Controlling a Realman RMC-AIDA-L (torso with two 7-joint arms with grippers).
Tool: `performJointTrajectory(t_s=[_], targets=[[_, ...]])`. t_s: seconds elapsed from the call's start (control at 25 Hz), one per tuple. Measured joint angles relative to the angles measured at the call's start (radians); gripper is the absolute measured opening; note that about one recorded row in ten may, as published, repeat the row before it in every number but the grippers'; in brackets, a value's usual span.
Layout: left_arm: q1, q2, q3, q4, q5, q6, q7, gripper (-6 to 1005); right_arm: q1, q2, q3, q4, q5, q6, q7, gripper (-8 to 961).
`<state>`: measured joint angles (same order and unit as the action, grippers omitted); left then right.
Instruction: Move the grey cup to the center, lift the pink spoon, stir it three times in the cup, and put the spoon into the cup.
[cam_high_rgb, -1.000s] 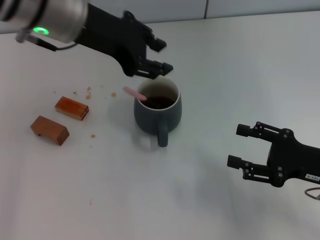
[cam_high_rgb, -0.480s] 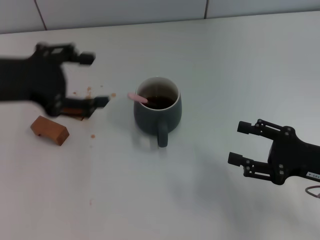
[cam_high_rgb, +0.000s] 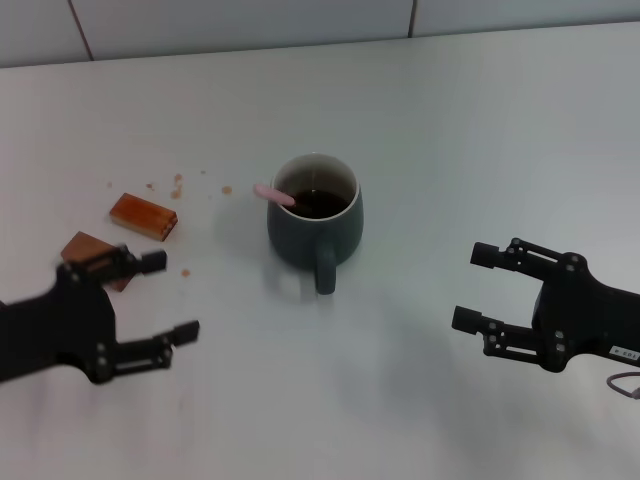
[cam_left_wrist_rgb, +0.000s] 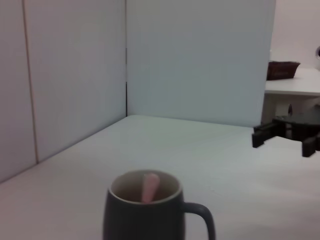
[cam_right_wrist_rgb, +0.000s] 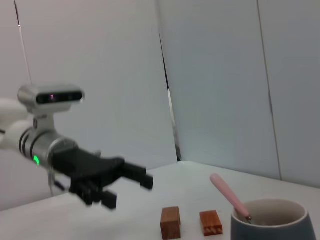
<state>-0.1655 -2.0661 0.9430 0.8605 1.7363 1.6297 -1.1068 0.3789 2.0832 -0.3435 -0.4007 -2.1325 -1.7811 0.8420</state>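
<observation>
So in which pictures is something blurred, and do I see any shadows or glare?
Head view: the left claw is a little smeared, while the grey cup and right claw are crisp; a soft shadow lies beside the cup, no strong glare. Right wrist view: the left claw looks soft. Left wrist view: the pink spoon is slightly out of focus.

Even, soft light; faint shadows; wrist views hazy.

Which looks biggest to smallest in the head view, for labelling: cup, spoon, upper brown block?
1. Cup.
2. Block.
3. Spoon, though only its handle shows above the rim.
</observation>
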Motion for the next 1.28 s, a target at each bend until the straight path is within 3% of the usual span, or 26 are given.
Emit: performJointTrajectory(t_s=[0.24, 1.28], targets=[[-0.027, 0.0, -0.001, -0.153, -0.014, -0.001, 0.081, 849, 0.016, 0.003, -0.007, 0.029, 0.0, -0.001, -0.024, 787], [-0.036, -0.002, 0.004, -0.179, -0.017, 0.003, 0.094, 849, 0.026, 0.003, -0.006, 0.037, 0.0, 0.005, -0.032, 787]])
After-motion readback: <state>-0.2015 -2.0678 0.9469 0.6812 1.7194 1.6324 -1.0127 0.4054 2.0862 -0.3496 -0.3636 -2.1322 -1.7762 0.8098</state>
